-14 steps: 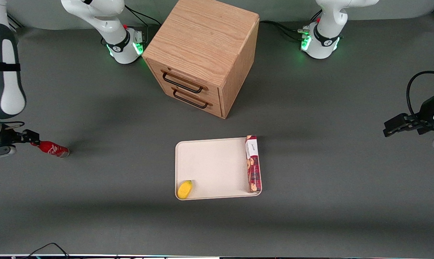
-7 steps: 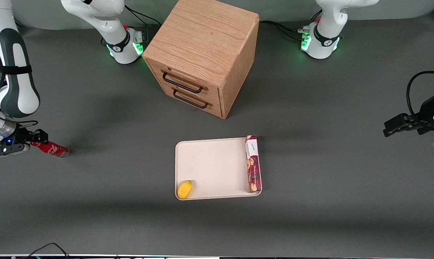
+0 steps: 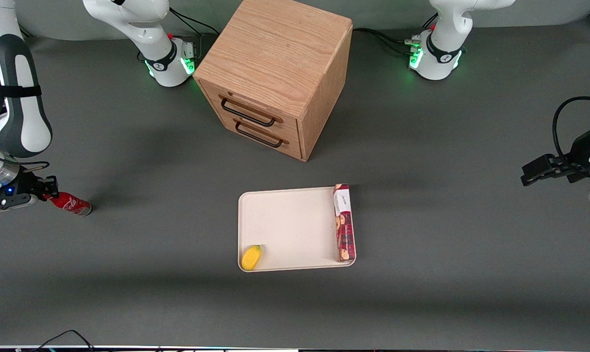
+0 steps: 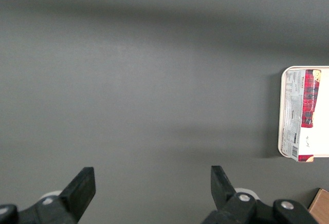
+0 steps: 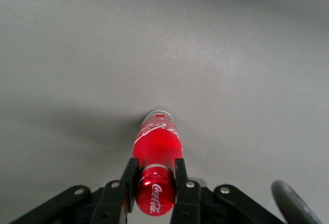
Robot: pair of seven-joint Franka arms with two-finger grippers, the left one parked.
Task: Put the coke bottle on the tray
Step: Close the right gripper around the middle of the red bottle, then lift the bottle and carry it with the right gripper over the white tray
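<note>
My jaws (image 5: 155,180) are drawn in narrow around the neck of the coke bottle (image 5: 157,144), one black finger (image 5: 128,182) pressed on each side just below the red cap, so I have hold of it near its top. From the front, my jaws (image 3: 44,191) sit at the working arm's end of the counter (image 3: 422,244), with the coke bottle (image 3: 71,203) slanting away from them toward the tray, cap end at my fingers and silvery base farthest from me. Whether the base rests on the counter or hangs just above it, I cannot tell.

The tray (image 3: 290,225) lies well apart from the bottle, near the middle of the counter and nearer the front camera than the wooden drawer cabinet (image 3: 275,73). In it a long red cookie box (image 3: 344,222) lies along the edge toward the parked arm's end, and a small yellow object (image 3: 251,257) sits in the corner nearest the camera on the working arm's side. Both cabinet drawers appear closed.

My wrist camera shows the white script on the cap and body, and my fingers flanking the neck, which the front view leaves too small to make out. The left wrist view catches only one end of the tray (image 4: 281,111) with the cookie box (image 4: 303,113) on it; the bottle is not in that view.
</note>
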